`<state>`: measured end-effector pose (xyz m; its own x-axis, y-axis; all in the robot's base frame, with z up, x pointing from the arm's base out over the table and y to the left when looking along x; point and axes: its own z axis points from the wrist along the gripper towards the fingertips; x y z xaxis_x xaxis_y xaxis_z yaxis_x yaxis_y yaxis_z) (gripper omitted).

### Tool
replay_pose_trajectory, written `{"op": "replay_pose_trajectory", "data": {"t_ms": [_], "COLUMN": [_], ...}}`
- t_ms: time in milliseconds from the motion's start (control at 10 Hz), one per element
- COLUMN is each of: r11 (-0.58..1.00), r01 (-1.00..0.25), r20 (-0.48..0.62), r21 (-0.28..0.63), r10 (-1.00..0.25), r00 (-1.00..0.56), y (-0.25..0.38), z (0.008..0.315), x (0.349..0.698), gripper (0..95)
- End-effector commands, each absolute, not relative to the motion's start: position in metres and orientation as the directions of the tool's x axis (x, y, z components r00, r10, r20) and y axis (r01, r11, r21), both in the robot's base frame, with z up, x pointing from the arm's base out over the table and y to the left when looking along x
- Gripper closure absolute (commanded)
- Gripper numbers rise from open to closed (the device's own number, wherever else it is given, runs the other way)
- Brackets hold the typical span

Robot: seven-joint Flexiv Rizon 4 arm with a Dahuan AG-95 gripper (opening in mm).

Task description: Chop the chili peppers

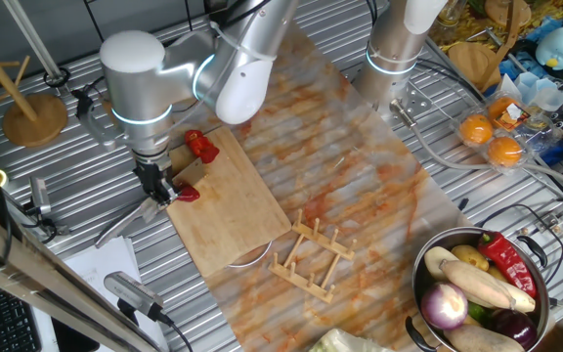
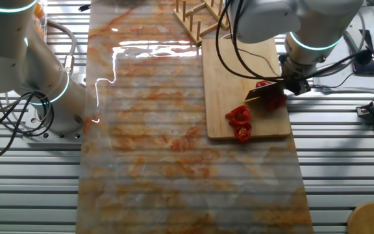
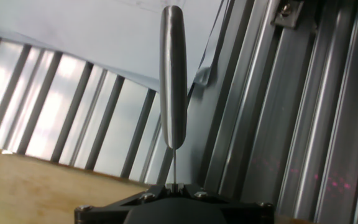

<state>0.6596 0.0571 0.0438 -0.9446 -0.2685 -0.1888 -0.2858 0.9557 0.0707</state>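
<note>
Several red chunks of the chili peppers (image 2: 241,123) already lie cut near one end of the wooden cutting board (image 2: 232,78) — seem like two or three slices, close together. Another red piece (image 2: 269,95) sits at the board edge, directly under the knife (image 2: 260,95), apparently still larger and not yet fully chopped. Gripper (image 1: 154,183) closed on the knife's blade just ahead of the handle, blade down on that piece; from the hand view, only the metal handle visible, pepper hidden. Judging from this: well started, perhaps half done — remaining piece still needs more cuts.
</note>
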Motion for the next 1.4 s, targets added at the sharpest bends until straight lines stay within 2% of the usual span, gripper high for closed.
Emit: {"op": "replay_pose_trajectory", "data": {"t_ms": [100,400,800,1000,1400], "r11": [0.956,0.956,0.957,0.962,0.959], "r01": [-0.286,-0.287,-0.286,-0.267,-0.278], "r20": [-0.203,-0.204,-0.225,-0.21,-0.211], "r21": [0.058,0.056,0.054,0.054,0.046], "r10": [-0.27,-0.27,-0.267,-0.251,-0.263], "r00": [-0.941,-0.941,-0.937,-0.945,-0.941], "y": [0.057,0.06,0.06,0.068,0.065], "z": [0.044,0.05,0.043,0.051,0.046], "x": [0.664,0.671,0.685,0.694,0.697], "gripper": [95.0,95.0,95.0,95.0,95.0]}}
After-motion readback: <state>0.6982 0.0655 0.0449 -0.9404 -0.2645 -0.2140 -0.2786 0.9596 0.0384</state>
